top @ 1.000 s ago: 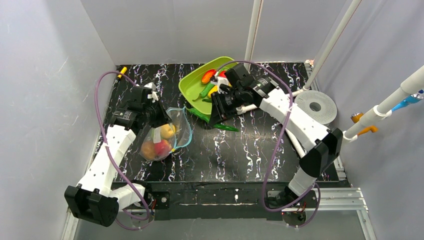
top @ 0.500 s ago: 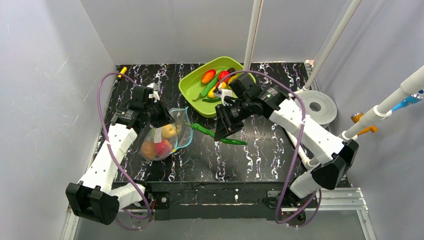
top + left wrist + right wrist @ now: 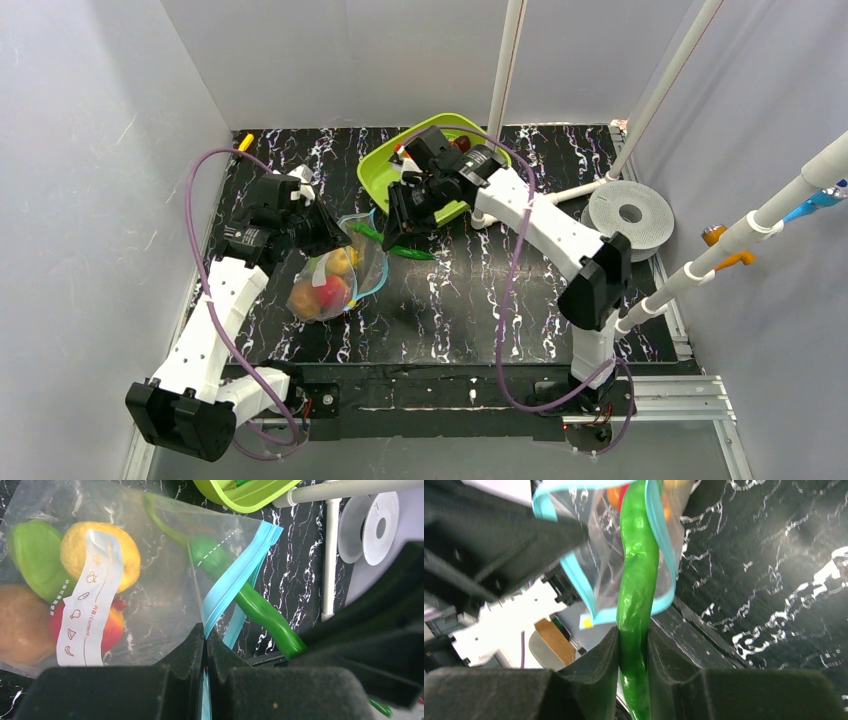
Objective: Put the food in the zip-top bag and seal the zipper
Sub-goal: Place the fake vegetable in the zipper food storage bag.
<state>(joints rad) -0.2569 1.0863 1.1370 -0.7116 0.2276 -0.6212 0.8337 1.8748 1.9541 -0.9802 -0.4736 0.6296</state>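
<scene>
The clear zip-top bag (image 3: 330,280) lies left of centre and holds yellow, red, green and brown toy food (image 3: 95,555). My left gripper (image 3: 206,635) is shut on the bag's blue zipper strip (image 3: 235,580) and holds the mouth open. My right gripper (image 3: 633,640) is shut on a long green chilli (image 3: 639,570), whose tip pokes through the blue-rimmed bag mouth (image 3: 659,525). In the top view the right gripper (image 3: 395,232) holds the chilli (image 3: 400,248) just right of the bag. The chilli also shows in the left wrist view (image 3: 260,610).
A lime-green tray (image 3: 385,165) at the back holds more toy vegetables, partly hidden by the right arm. A white tape roll (image 3: 630,213) lies at the right. White poles (image 3: 510,50) rise behind the tray.
My right gripper has carried the green chilli left from the table's middle to the bag mouth, its tip now entering the bag. The left gripper keeps its hold on the zipper.
</scene>
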